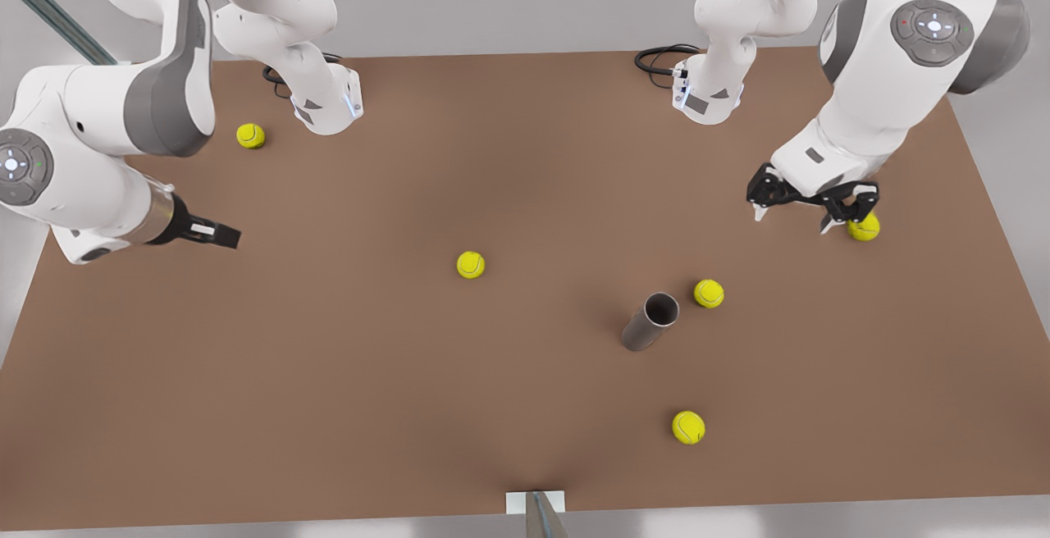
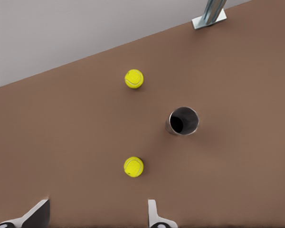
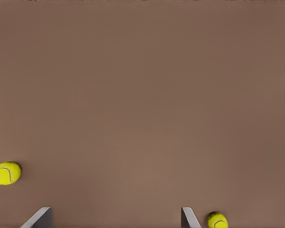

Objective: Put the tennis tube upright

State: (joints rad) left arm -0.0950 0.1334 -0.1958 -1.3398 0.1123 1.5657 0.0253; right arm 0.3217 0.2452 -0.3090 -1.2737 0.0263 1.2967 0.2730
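Front view, right of centre: shows the tennis tube (image 1: 648, 325) standing on end on the brown table (image 1: 328, 374). Has its long axis running up from the table top, open mouth (image 1: 661, 308) upward, closed end down. Looks slanted toward the front view's upper right, with much of its length foreshortened. From the left wrist view, looks almost straight down the tennis tube (image 2: 183, 121) into a dark hollow, with a sliver of grey wall on one side and the base hidden. Touches nothing; sits just beside one tennis ball (image 1: 709, 293), with another (image 1: 688, 427) nearer the table's front edge and a third (image 1: 470, 264) near mid-table.

Finds the left gripper (image 1: 794, 216) at the front view's right, hanging above the table with fingers spread and nothing between them, well apart from the tube. Covers part of a fourth ball (image 1: 864, 227) behind one finger. Cuts the same gripper (image 2: 97, 213) down to two pale fingertips at the left wrist view's edge.

Finds the right gripper (image 1: 223, 234) at the front view's left, seen side-on, waiting over bare table not far from a fifth ball (image 1: 250, 135). Confirms from the right wrist view that this gripper (image 3: 114, 216) is spread and empty, with one ball (image 3: 217, 220) cropped by the picture's edge.
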